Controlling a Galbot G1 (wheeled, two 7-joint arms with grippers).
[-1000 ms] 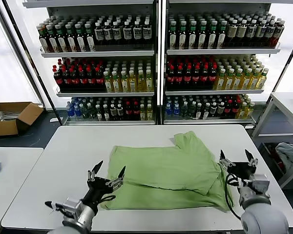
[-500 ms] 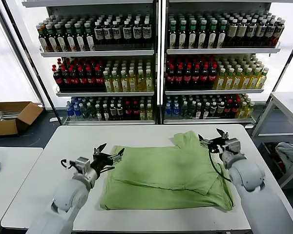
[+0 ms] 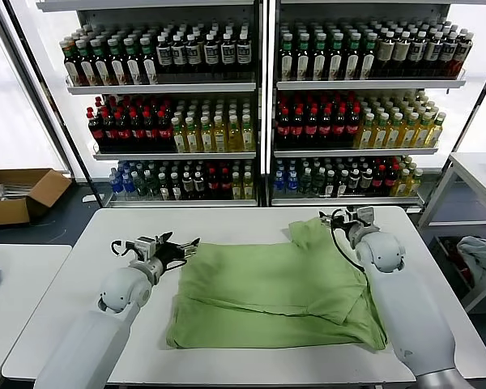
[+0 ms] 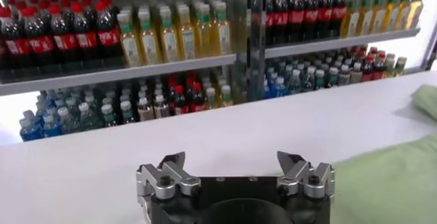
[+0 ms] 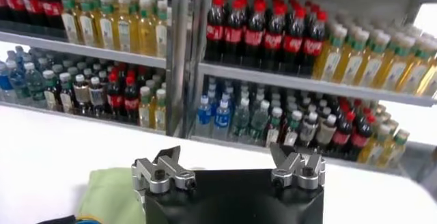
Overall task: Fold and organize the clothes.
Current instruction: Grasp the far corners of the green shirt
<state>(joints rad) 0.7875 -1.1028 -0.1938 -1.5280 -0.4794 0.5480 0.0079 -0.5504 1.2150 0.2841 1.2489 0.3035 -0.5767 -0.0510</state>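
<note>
Reached forward along both sides of shirt (image 3: 275, 288) since 0.5 s ago: left gripper (image 3: 181, 247) and right gripper (image 3: 338, 217) at far corners, fingers spread wide, empty. Lay partly folded mid-table (image 3: 81, 275); further folds remained.

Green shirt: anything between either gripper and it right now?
Nothing visible. The green shirt lies partly folded on the white table. The left gripper is open at its far left corner, and the right gripper is open over the sleeve at the far right. Only the shirt and bare tabletop around them.
</note>
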